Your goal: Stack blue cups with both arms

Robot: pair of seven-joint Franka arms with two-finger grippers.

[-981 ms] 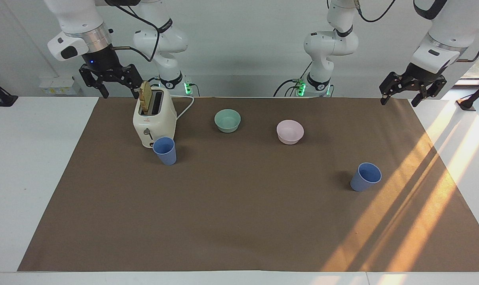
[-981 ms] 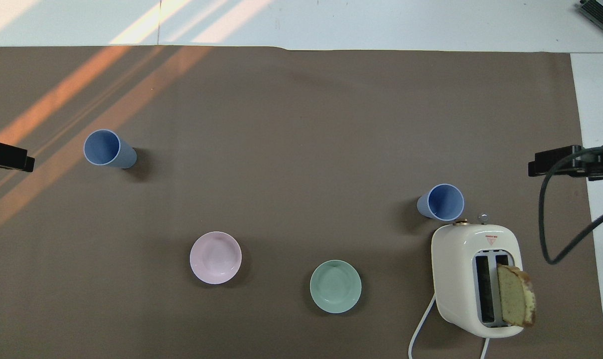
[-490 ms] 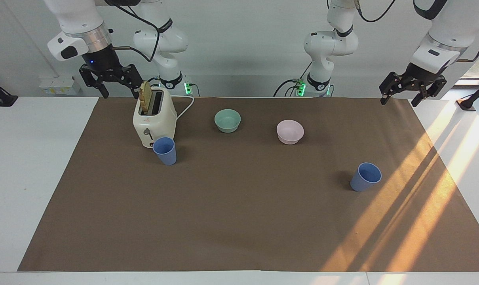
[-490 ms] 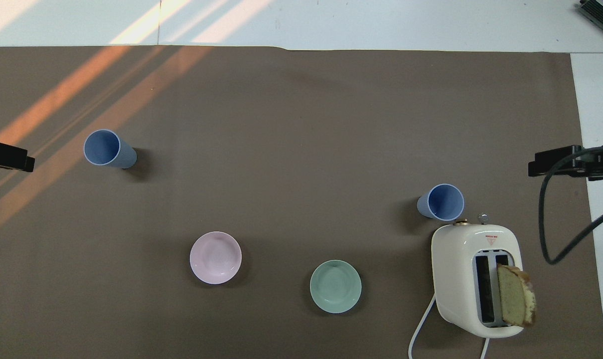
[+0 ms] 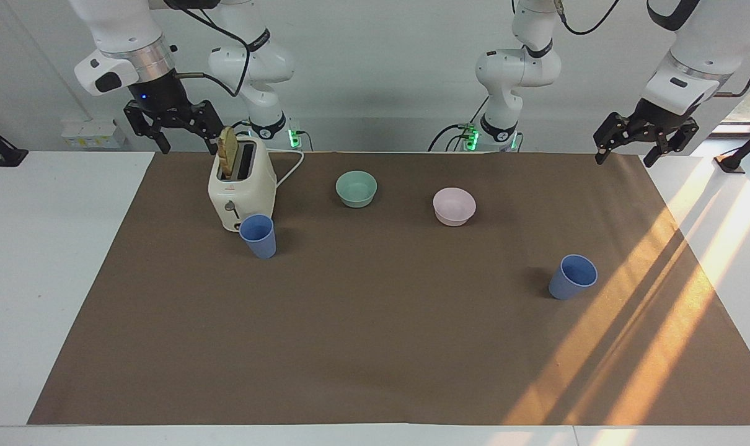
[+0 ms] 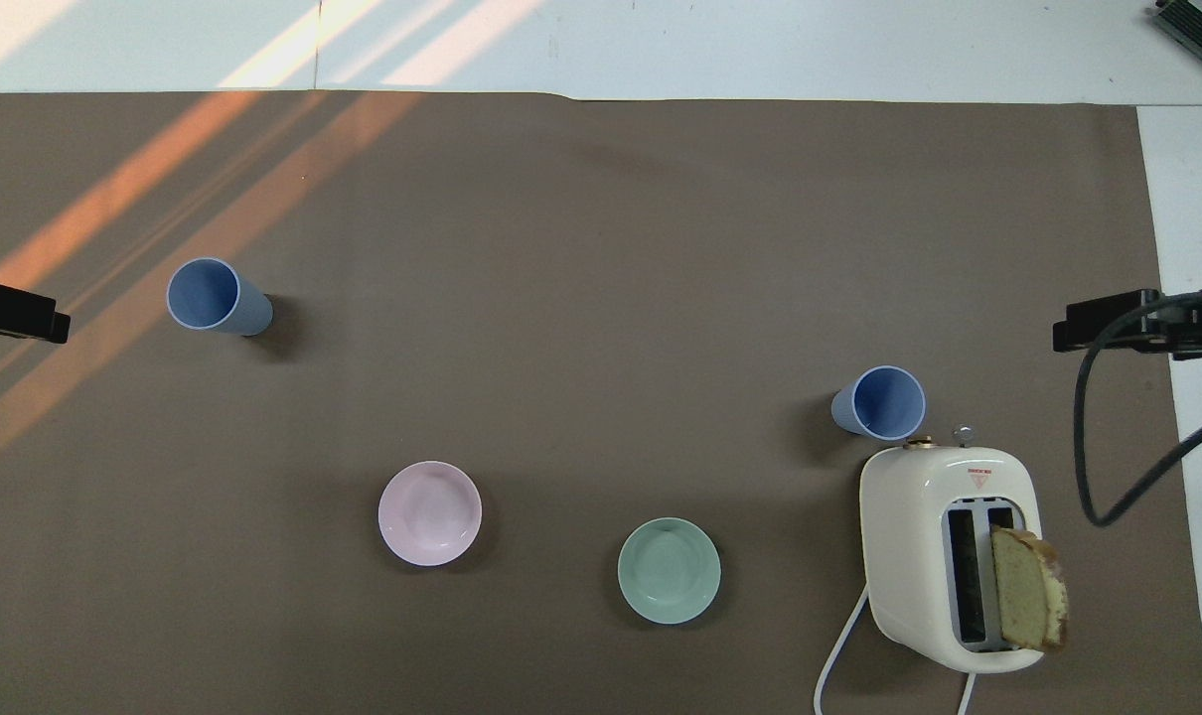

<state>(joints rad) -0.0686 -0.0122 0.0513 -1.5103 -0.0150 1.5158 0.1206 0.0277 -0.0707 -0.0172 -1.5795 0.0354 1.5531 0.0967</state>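
Facing view: I see both blue cups standing upright on the brown mat (image 5: 375,347) of the counter (image 5: 40,260), long axes vertical, mouths up. One blue cup (image 5: 258,236) sits just beside the toaster (image 5: 241,184), farther from the robots than it, toward the right arm's end. The other blue cup (image 5: 572,277) stands well apart, toward the left arm's end. The right tool (image 5: 172,127) hangs over the mat's edge by the toaster, fingers spread wide, holding nothing. The left tool (image 5: 643,139) hangs over the mat's corner, also wide and empty. A bread slice (image 5: 228,152) sticks up from a toaster slot.

Overhead view: I look straight into both cup mouths, which the facing view only shows slantwise. The green bowl (image 6: 669,570) and pink bowl (image 6: 429,513) lie between them, nearer the robots. Only slivers of the tools show at the frame's edges.
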